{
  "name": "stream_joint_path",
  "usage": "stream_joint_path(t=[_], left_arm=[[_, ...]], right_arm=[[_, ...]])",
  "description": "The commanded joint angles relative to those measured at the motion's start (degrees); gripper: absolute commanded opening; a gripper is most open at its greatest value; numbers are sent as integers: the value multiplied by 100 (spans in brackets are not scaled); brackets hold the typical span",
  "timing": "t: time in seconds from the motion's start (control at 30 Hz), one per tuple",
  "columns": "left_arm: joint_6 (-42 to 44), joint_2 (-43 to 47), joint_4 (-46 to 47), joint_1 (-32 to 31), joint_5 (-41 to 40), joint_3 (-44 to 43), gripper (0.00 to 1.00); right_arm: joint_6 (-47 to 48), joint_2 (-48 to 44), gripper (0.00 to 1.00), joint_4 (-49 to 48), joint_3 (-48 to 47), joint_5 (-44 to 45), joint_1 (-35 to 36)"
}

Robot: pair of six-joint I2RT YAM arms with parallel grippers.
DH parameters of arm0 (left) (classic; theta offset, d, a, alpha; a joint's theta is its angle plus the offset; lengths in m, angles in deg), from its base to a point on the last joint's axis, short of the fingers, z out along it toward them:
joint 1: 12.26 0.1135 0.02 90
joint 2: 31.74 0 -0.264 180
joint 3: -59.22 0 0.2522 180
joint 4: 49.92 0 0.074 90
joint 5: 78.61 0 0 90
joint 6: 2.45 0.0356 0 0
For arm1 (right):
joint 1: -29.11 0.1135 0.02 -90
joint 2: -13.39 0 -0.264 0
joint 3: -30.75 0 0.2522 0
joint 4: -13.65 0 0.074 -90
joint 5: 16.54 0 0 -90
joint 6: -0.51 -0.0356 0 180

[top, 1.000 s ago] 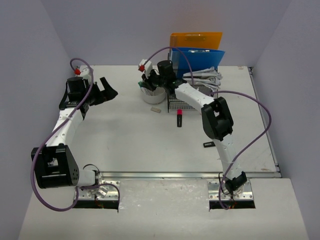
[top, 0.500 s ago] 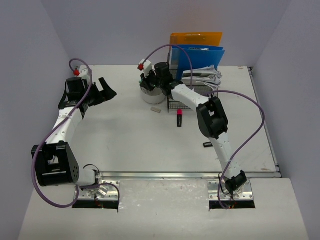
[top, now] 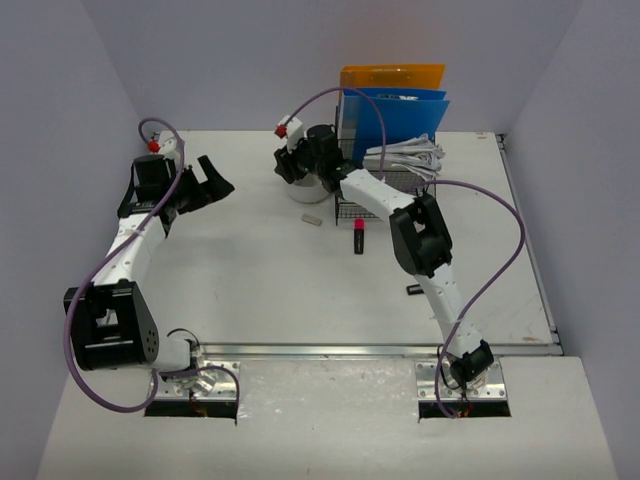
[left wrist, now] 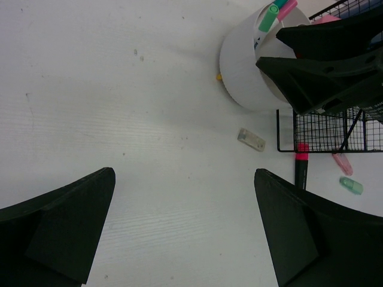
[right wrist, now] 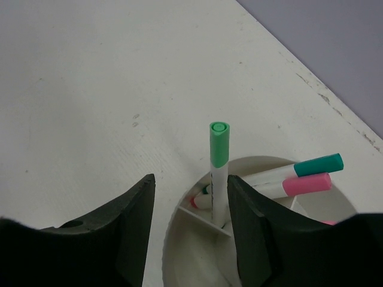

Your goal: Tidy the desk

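Right wrist view: the right gripper (right wrist: 190, 179) has just let go. Its jaws were clamped a second ago; now they stand apart either side of the green marker (right wrist: 219, 155), wider than its barrel. The marker stands near upright in the white cup (right wrist: 173, 239), foot by a divider, next to a teal-capped marker (right wrist: 311, 166) and a pink-capped one (right wrist: 302, 184). I read that as drop done, one more item filed.

Left gripper (top: 205, 180) is wide open, holding nothing, over the far-left of the desk (top: 250, 290), unchanged.

Still loose on the desk: pink marker (top: 358, 237), small pale piece (top: 312, 219), small black item (top: 417, 289). Next, I'd lift straight up to avoid clipping the marker.
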Motion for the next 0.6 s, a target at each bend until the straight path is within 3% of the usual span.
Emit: stream_joint_path(t=[0.0,0.43,0.57], left_arm=[[-75,59,236,83,130,-200,100],[-57,315,228,92,76,-137,100],[-20,448,230,83,-38,-98,100]], right_arm=[[79,-668,51,-418,335,-212,-17],[285,-1428,45,-258,670,-848,71],[519,-2541,43,343,1487,-682,141]])
